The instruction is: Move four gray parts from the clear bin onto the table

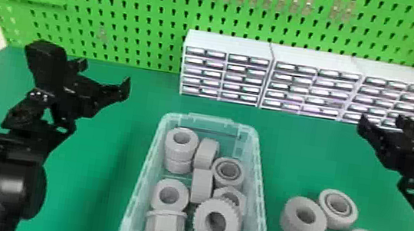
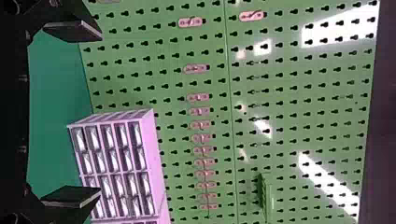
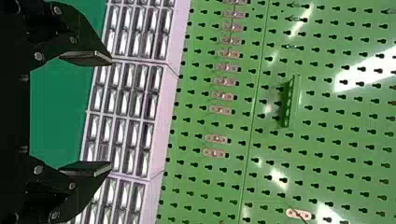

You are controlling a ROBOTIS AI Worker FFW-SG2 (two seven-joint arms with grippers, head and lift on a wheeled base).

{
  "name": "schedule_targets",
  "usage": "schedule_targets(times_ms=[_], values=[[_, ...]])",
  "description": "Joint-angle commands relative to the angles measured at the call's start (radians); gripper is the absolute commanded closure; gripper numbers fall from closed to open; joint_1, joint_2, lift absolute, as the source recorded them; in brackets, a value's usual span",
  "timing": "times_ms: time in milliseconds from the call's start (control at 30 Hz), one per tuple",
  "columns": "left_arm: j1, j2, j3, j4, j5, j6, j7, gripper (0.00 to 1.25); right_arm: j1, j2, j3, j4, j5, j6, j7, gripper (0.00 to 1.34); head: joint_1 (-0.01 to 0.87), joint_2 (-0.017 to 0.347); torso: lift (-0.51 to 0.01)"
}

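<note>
gray parts [image 1: 294,227], four of them, are sitting on the bench [image 1: 107,157] to the right of the clear bin [image 1: 261,215], bunched up with their holes facing up. a bunch more gray pieces [image 1: 179,154] are piled inside the bin. left pincer [image 1: 106,76] is spread wide, up over the left side of the bench, and the right pincer [image 1: 382,120] is spread too, over by the white drawer cabinets [image 1: 314,60].

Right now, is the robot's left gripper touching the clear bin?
Apart. The head view plainly shows a stretch of green table between the left gripper and the clear bin.
</note>
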Motion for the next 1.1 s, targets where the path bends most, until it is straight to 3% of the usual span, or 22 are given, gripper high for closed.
schedule_targets(times_ms=[0, 1067], values=[[0.002, 0.000, 0.000, 0.000, 0.000, 0.000, 0.000, 0.12, 0.000, -0.002, -0.003, -0.004, 0.000, 0.003, 0.000, 0.47, 0.678, 0.034, -0.050], [0.005, 0.000, 0.009, -0.008, -0.003, 0.000, 0.000, 0.12, -0.003, 0.012, -0.010, -0.008, 0.005, 0.004, 0.000, 0.47, 0.678, 0.034, -0.050]])
